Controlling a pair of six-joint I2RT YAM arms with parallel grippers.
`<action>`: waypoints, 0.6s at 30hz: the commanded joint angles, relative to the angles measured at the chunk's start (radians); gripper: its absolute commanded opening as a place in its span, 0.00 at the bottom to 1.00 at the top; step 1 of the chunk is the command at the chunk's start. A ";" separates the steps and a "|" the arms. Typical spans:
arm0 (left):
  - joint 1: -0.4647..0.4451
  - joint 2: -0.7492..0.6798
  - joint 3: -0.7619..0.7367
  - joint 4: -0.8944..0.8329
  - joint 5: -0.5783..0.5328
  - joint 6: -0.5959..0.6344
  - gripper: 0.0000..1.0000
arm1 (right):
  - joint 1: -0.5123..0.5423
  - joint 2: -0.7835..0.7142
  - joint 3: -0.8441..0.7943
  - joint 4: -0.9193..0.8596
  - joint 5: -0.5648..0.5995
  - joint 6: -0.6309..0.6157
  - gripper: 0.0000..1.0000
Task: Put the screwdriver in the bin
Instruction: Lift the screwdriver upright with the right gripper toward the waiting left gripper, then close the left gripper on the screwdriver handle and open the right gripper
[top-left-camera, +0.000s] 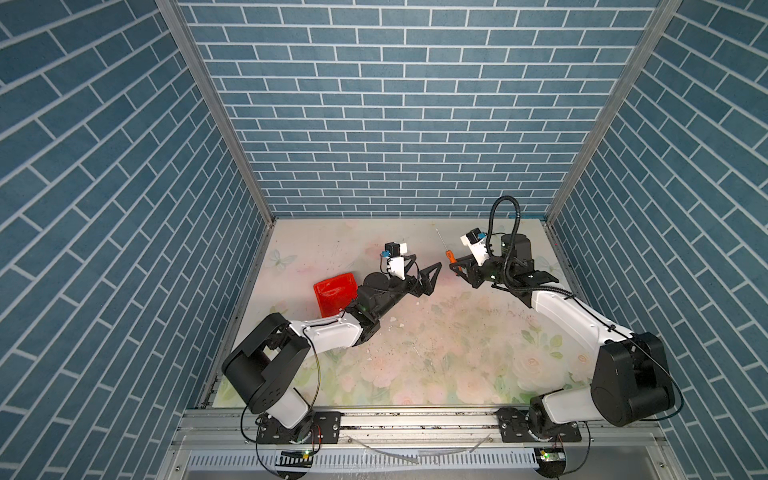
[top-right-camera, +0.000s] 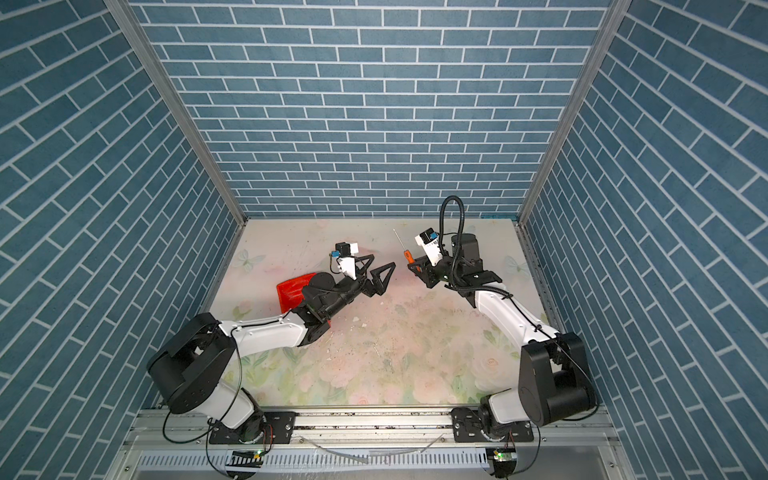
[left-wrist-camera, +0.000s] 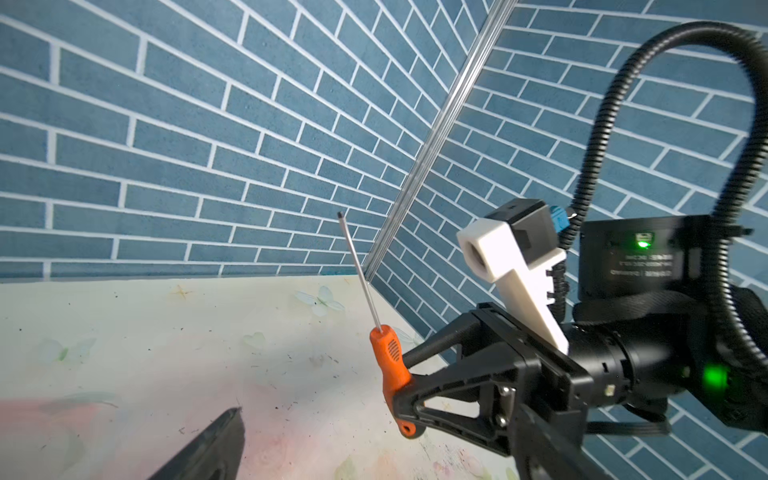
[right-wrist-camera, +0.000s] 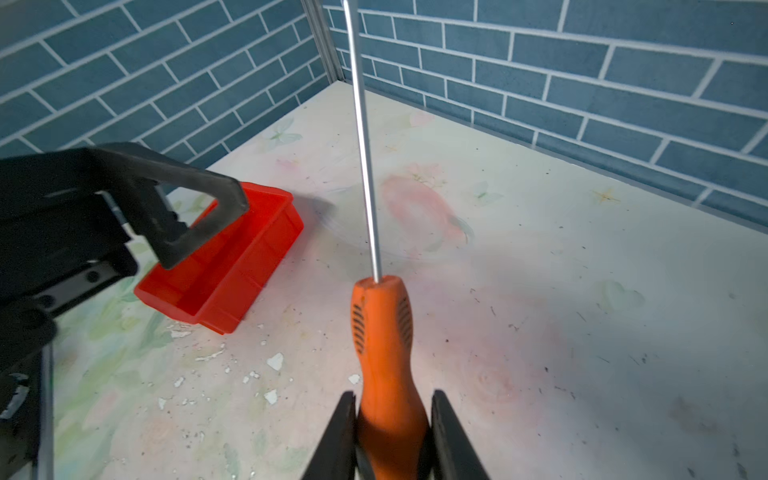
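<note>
My right gripper (top-left-camera: 455, 266) (right-wrist-camera: 392, 399) is shut on the lower handle of the orange screwdriver (top-left-camera: 451, 257) (top-right-camera: 408, 255) (left-wrist-camera: 388, 361) (right-wrist-camera: 382, 332), held above the table. Its thin silver shaft points up and toward the back wall. My left gripper (top-left-camera: 428, 266) (top-right-camera: 382, 259) stands open and empty, facing the screwdriver across a short gap; both of its fingers (left-wrist-camera: 216, 444) show in the left wrist view. The red bin (top-left-camera: 332, 291) (top-right-camera: 291, 291) (right-wrist-camera: 232, 266) lies on the table at the left, partly hidden under my left arm's wrist.
Blue brick walls close in the back and both sides, with aluminium posts (top-left-camera: 232, 137) at the corners. The floral table mat (top-left-camera: 436, 353) carries white flakes and dark specks. A metal rail (top-left-camera: 415, 419) with both arm bases runs along the front edge.
</note>
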 joint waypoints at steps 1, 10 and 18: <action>0.011 0.016 0.037 0.072 0.053 -0.068 1.00 | 0.028 -0.037 -0.028 0.094 -0.068 0.096 0.00; 0.023 0.052 0.045 0.106 0.088 -0.135 0.85 | 0.066 -0.024 -0.030 0.134 -0.159 0.116 0.00; 0.041 0.066 0.054 0.094 0.121 -0.170 0.66 | 0.073 -0.024 -0.019 0.113 -0.239 0.087 0.00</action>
